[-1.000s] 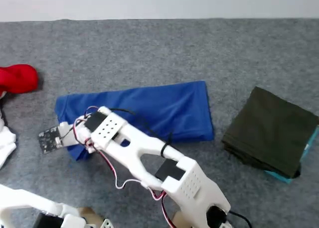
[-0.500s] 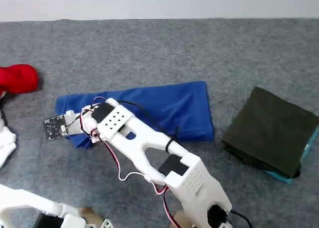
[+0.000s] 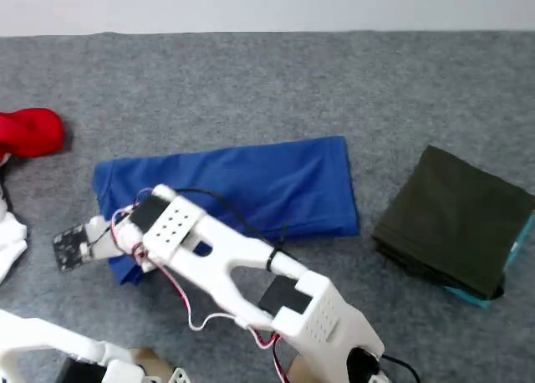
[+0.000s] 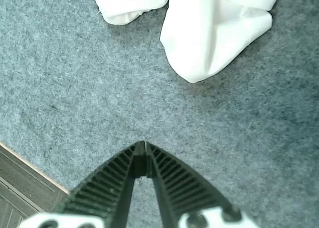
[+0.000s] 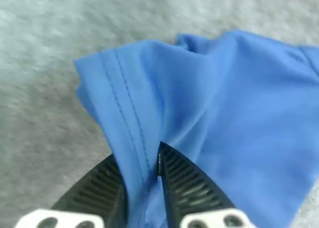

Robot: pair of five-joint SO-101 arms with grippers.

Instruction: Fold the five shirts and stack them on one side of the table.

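Around one corner of the blue shirt (image 5: 239, 103), right end effector (image 5: 139, 158).

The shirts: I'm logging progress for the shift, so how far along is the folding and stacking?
Done: a folded dark shirt lies atop a teal layer at one side of the table. In hand: the right gripper is clamped on a hemmed corner of the blue shirt, folded into a long strip. Left: the red shirt and white shirt lie crumpled; the left gripper is shut near the white one.
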